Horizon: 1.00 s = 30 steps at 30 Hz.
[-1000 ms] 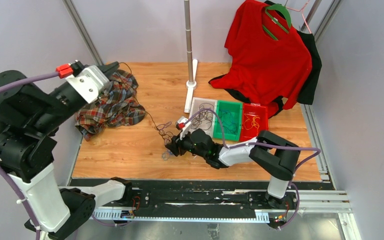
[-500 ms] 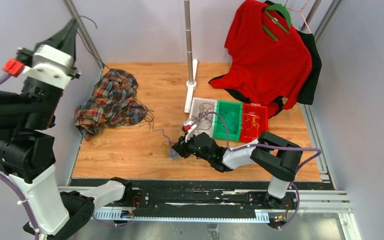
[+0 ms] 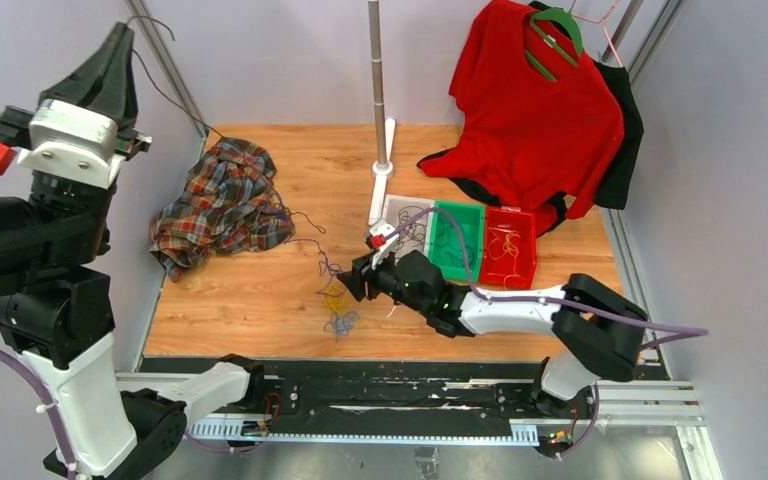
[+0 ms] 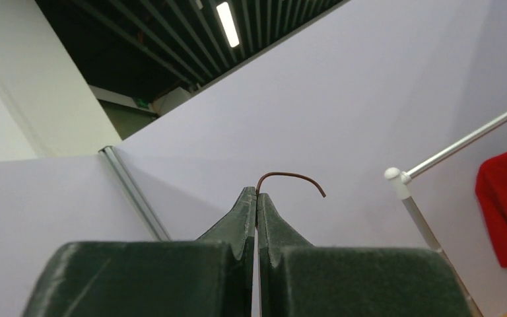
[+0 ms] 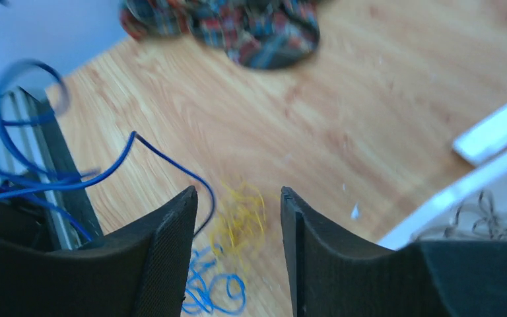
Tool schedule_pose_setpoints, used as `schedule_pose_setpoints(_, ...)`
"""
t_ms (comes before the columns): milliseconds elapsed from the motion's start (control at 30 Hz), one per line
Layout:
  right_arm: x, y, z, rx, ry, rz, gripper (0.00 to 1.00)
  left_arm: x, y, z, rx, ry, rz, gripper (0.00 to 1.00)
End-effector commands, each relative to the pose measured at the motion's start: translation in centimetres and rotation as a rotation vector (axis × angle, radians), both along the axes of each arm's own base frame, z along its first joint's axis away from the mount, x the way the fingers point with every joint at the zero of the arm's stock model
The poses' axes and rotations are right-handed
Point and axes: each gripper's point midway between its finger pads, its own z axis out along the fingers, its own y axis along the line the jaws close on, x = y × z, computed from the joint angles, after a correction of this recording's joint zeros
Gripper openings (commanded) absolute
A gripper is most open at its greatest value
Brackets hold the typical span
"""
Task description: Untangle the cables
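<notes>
Cables (image 3: 338, 310): small messy pile on the wooden table (image 3: 240, 310), near the middle, just in front of the right gripper (image 3: 348, 286).
Yellow bunch (image 5: 241, 218): flat on the wood, seen through the gap between the right fingers, not touching them.
Blue loops (image 5: 212, 295): just beside the yellow bunch, on the side nearer the arms; one blue strand (image 5: 105, 173) curling up past the side of the right gripper.
Long dark cable (image 3: 173, 102): stretched from just beside the plaid cloth (image 3: 222, 205), over it, up to the left gripper (image 4: 257, 198).
Left gripper: high up by the left wall, fingers pressed tight together, pinching the end of the long dark cable.
Right gripper: low over the table, fingers part open, nothing held between them.
Trays: white tray (image 3: 407, 199), green tray (image 3: 460, 205) and red tray (image 3: 510, 211), side by side past the right arm.
In the trays: dark cables in the white one, yellow in the red one, thin ones in the green one, colour hard to tell.
Done, by the look of it: some cables sorted into trays; the dark one drawn out of the pile.
Left to do, most likely: freeing the dark one all the way, then parting blue from yellow.
Counts: two grippers, three trays, one pile, two cable colours in it, one plaid cloth.
</notes>
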Motion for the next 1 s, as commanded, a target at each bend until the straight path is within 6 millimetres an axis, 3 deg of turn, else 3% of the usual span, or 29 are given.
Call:
schedule_pose_setpoints(0,-0.6,1.3,7.4,0.033,-0.168,0.051,0.53,0.0,-1.7,-2.0,0.029,0.067,-0.094,0.01)
schedule_pose_setpoints(100,-1.2,2.4,11.6,0.065,-0.231,0.102,0.59,0.3,-2.0,-2.8,0.037,0.088,-0.111,0.00)
schedule_pose_setpoints(233,-2.2,3.6,13.9,0.083,-0.269,0.162,0.61,0.3,-2.4,-3.2,0.049,0.099,-0.127,0.01)
schedule_pose_setpoints(633,-5.6,8.7,16.6,0.147,-0.297,0.315,0.65,0.2,-2.3,-3.6,0.074,0.101,-0.110,0.00)
schedule_pose_setpoints(967,-4.8,12.0,17.6,0.188,-0.270,0.305,0.66,0.5,-2.7,-4.4,0.069,0.119,-0.133,0.00)
